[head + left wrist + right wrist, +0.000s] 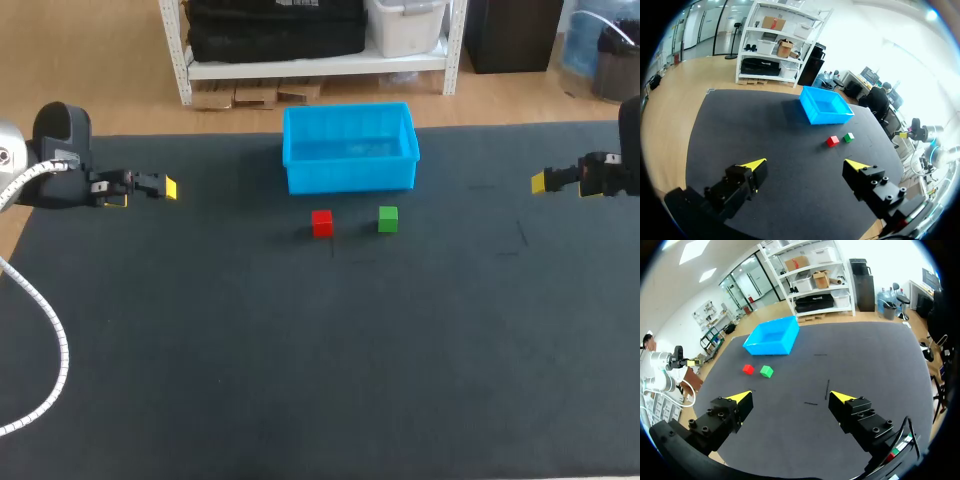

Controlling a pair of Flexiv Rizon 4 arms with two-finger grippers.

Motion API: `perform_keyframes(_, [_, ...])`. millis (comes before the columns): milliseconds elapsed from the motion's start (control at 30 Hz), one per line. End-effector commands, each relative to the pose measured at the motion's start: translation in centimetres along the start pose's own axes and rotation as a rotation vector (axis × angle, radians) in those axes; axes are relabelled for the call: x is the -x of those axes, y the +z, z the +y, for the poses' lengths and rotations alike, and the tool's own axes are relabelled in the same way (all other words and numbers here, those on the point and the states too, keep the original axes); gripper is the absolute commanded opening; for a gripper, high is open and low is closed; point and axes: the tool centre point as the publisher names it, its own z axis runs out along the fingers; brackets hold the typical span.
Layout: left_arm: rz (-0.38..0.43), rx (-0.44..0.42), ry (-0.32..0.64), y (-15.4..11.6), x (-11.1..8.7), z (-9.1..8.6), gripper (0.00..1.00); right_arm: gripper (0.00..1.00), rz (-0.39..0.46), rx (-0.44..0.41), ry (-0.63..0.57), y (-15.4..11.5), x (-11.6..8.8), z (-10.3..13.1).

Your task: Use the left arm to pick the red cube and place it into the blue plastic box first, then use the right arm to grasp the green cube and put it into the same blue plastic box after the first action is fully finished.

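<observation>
Left hand [806, 164] (spread wide) hovers well apart from red cube [832, 141].

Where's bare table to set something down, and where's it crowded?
Bare: near half of the table, in front of the cubes; the stretch between left hand and red cube; the stretch between green cube and right hand. Crowded: the cubes sit close together just in front of the blue plastic box.

The red cube [832, 141] and green cube [848, 136] lie near the blue plastic box [830, 119], beyond the left gripper [807, 163], fingers [740, 185] spread.
</observation>
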Motion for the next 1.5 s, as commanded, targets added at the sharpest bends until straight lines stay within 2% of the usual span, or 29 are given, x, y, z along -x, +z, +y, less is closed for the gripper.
perform_keyframes(33, [-0.006,-0.008,0.002,0.1,-0.1,0.2,1.00,1.00,0.001,-0.001,0.000,0.0,0.0,0.0])
perform_keyframes(533, [-0.006,-0.008,0.002,0.1,-0.1,0.2,1.00,1.00,0.001,-0.001,0.000,0.0,0.0,0.0])
perform_keyframes(600, [0.039,0.029,0.015,0.5,-0.3,0.1,1.00,1.00,0.001,-0.001,0.000,0.0,0.0,0.0])
perform_keyframes(633, [0.053,0.058,-0.008,0.8,-0.3,0.0,1.00,1.00,0.001,-0.001,0.000,0.0,0.0,0.0])
perform_keyframes(700, [0.067,0.100,0.033,1.2,-0.4,-0.3,1.00,1.00,0.001,-0.001,0.000,0.0,0.0,0.0])
perform_keyframes(733, [0.080,0.111,0.023,1.3,-0.5,-0.4,1.00,1.00,0.001,-0.001,0.000,0.0,0.0,0.0])
perform_keyframes(900, [0.128,0.116,0.058,1.7,-0.1,-2.4,1.00,1.00,0.001,-0.001,0.000,0.0,0.0,0.0])
perform_keyframes(1133, [0.149,0.198,0.118,3.4,0.0,-5.5,1.00,1.00,0.001,-0.001,0.000,0.0,0.0,0.0])
perform_keyframes(1500, [0.186,0.277,0.066,7.4,-0.4,-9.3,1.00,1.00,0.001,-0.001,0.000,0.0,0.0,0.0])
